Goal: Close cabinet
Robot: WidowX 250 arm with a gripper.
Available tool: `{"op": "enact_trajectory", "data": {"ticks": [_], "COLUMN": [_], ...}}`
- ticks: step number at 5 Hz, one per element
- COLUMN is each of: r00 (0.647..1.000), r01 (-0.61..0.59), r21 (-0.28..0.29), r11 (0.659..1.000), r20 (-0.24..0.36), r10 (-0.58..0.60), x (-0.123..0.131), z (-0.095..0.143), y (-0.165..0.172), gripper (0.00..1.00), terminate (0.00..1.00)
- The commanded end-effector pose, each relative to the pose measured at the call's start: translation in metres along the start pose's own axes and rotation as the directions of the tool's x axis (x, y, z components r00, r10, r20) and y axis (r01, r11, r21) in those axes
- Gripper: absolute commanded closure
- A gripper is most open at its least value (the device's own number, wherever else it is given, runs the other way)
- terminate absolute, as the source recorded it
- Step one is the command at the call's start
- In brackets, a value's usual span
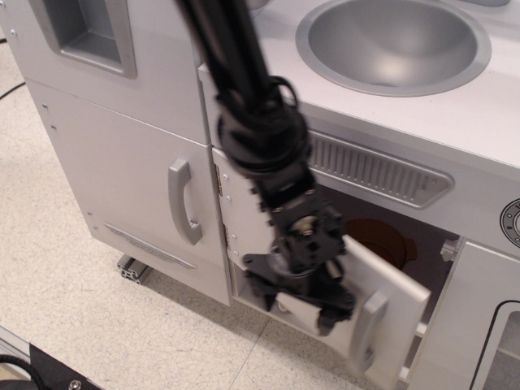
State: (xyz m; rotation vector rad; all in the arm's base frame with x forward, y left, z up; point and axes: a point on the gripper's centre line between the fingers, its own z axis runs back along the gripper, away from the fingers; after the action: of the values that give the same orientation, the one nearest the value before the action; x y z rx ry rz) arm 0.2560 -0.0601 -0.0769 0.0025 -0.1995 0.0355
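The cabinet (422,244) is the white compartment under the sink. Its small white door (394,296) hangs on hinges at the left and stands part-way ajar, with its grey curved handle (367,329) at the free edge. My black gripper (294,312) is low against the door's outer face, left of the handle. Its jaws stand apart with the white door showing between them, and it holds nothing. An orange pot (386,242) sits on the inner shelf, mostly hidden behind the door and my arm.
A steel sink (394,41) sits in the countertop above a grey vent grille (382,171). A taller white door with a grey handle (185,203) is to the left. A panel with a dark-outlined window (487,341) is to the right. The tiled floor (73,317) lies below.
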Motion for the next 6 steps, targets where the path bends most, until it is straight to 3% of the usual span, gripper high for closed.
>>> {"op": "enact_trajectory", "data": {"ticks": [1, 2, 3, 4, 6], "r00": [0.995, 0.993, 0.994, 0.999, 1.000], "r01": [-0.076, -0.092, -0.059, -0.001, 0.017], "r21": [0.004, 0.005, -0.007, -0.023, -0.021], "r11": [0.997, 0.996, 0.998, 1.000, 1.000], "r20": [0.057, 0.074, 0.087, 0.050, 0.027], "r10": [0.076, 0.091, 0.059, 0.002, -0.016], "x": [0.046, 0.056, 0.041, 0.010, -0.003], "z": [-0.005, -0.009, 0.003, 0.021, 0.029], "y": [-0.021, -0.026, -0.022, -0.012, -0.002], "gripper": [0.00, 0.00, 0.00, 0.00, 0.00], "terminate": [0.00, 0.00, 0.00, 0.00, 0.00]}}
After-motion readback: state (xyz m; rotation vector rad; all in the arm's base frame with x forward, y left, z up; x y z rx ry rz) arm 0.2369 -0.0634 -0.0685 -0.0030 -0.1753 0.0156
